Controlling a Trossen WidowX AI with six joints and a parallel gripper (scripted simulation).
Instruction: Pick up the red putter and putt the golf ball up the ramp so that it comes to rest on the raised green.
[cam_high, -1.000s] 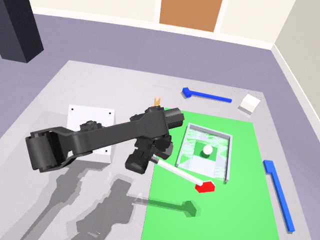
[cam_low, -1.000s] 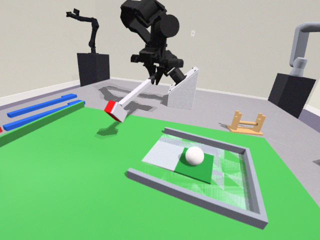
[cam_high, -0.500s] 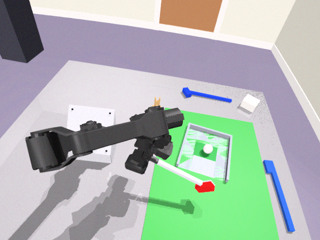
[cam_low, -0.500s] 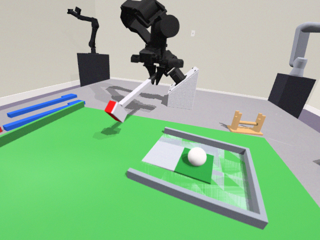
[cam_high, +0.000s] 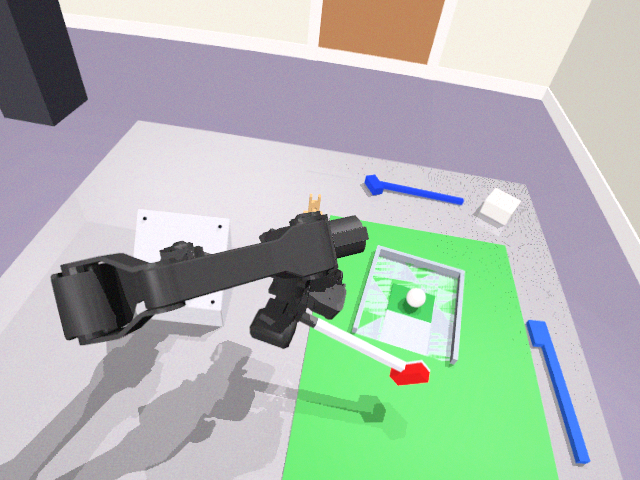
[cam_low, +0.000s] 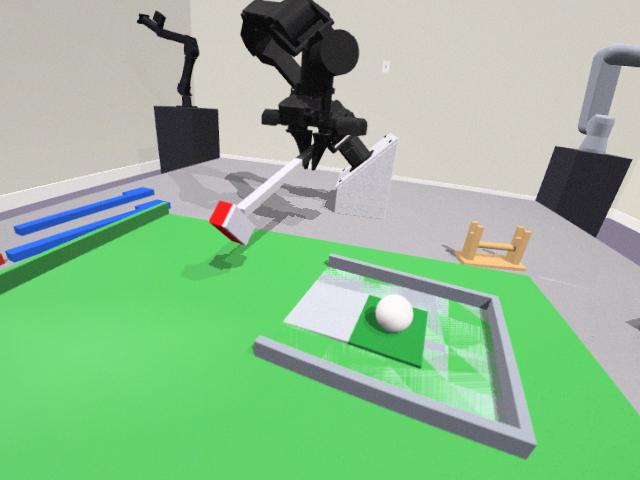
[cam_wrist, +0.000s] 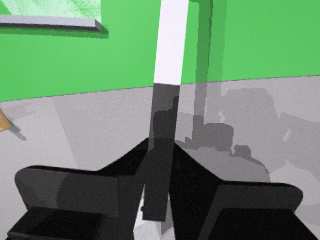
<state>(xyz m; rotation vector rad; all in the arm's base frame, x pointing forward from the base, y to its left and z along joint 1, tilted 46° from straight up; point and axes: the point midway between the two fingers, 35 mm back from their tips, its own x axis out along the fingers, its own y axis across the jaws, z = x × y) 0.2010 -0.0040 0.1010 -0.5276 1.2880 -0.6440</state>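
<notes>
My gripper (cam_high: 306, 316) (cam_low: 310, 166) (cam_wrist: 158, 143) is shut on the dark grip of the red putter (cam_high: 409, 374) (cam_low: 222, 213) (cam_wrist: 171, 47). The putter's white shaft slants down from the fingers, and its red and white head hangs above the mat, outside the ramp's open end. The white golf ball (cam_high: 415, 297) (cam_low: 393, 313) is on the raised green (cam_high: 397, 295) (cam_low: 398, 348), the dark green square beyond the pale ramp (cam_high: 405, 331) (cam_low: 328, 305). Whether the ball is moving cannot be told.
Grey walls (cam_high: 458, 315) (cam_low: 392, 395) (cam_wrist: 50, 22) enclose three sides around the green. A wooden stand (cam_high: 314, 205) (cam_low: 493, 246) (cam_wrist: 3, 121) is beside the mat (cam_high: 465, 423) (cam_low: 129, 361) (cam_wrist: 270, 45). Blue clubs (cam_high: 421, 193) (cam_high: 564, 397) and a white block (cam_high: 500, 206) lie beyond its edges.
</notes>
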